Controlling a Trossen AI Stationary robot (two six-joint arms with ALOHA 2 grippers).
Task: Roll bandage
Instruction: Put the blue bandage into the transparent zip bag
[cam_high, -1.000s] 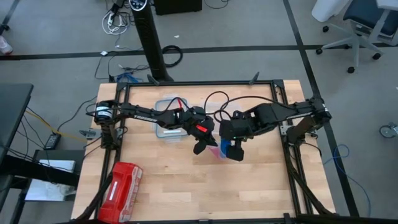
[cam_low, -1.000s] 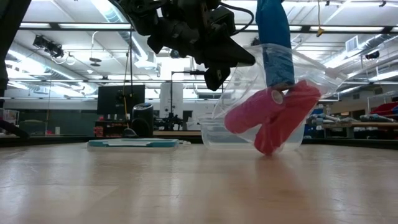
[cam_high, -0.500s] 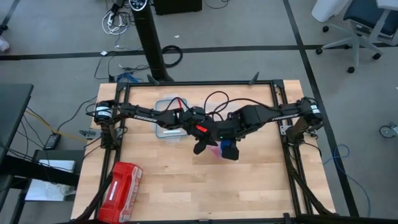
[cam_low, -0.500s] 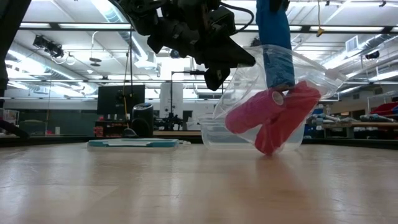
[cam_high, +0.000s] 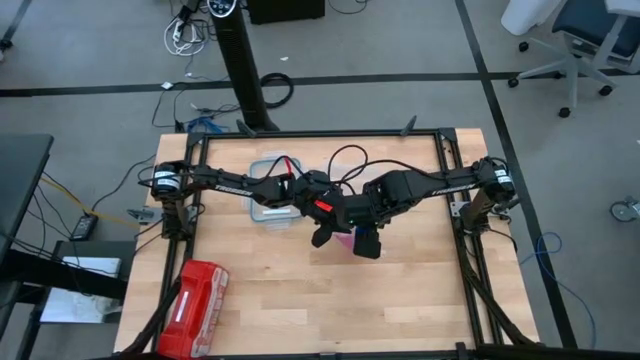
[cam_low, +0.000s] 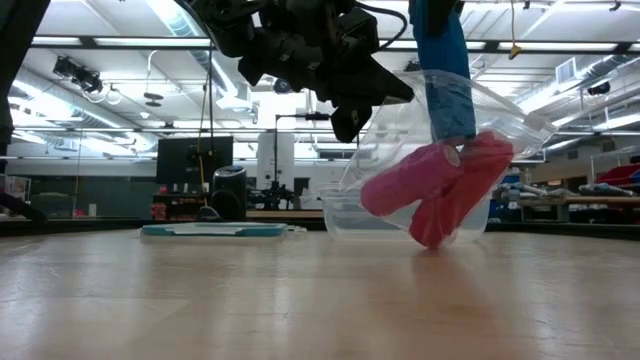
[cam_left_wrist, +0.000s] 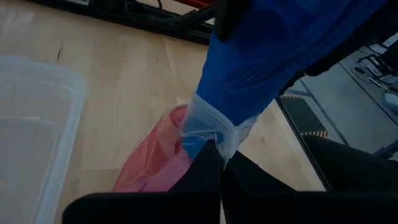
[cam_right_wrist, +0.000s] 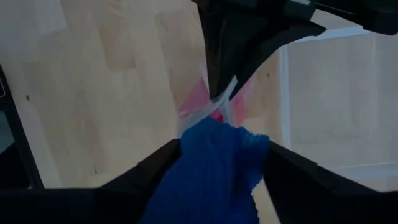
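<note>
- Your right arm came down over the last second, and its right gripper (cam_high: 367, 243) stayed over about the same spot on the wooden bench (cam_high: 420, 300).
- The right fingers (cam_right_wrist: 158, 165) were half open on both sides of the bright blue stretchy fabric bandage (cam_right_wrist: 208, 165). They were still closing, and from the right wrist view you could not tell whether they pressed on it yet.
- Your left gripper (cam_high: 325, 236) was shut tight on the edge of the clear thin plastic bag (cam_low: 400, 150). It had not moved, and it held the bag's mouth up off the bench.
- The bandage (cam_low: 445, 75) stuck up out of the bag's mouth as a long blue strip. Its lower end sat inside the bag.
- Two red-pink fabric rolls (cam_low: 440, 190) lay at the bottom of the bag, below the blue strip.
- The bag tipped only a tiny bit in the low view, so almost nothing else had changed.
- This looked like the start of the job: the bandage was not out of the bag and was not rolled.
- Your next move likely needed a firm pinch on the blue strip and a pull away from the bag.
- The red-pink rolls could get dragged out with it.
- The clear plastic tub (cam_high: 268, 205) sat beneath the left arm, and the red zip pouch (cam_high: 195, 297) sat well apart from the arms.
</note>
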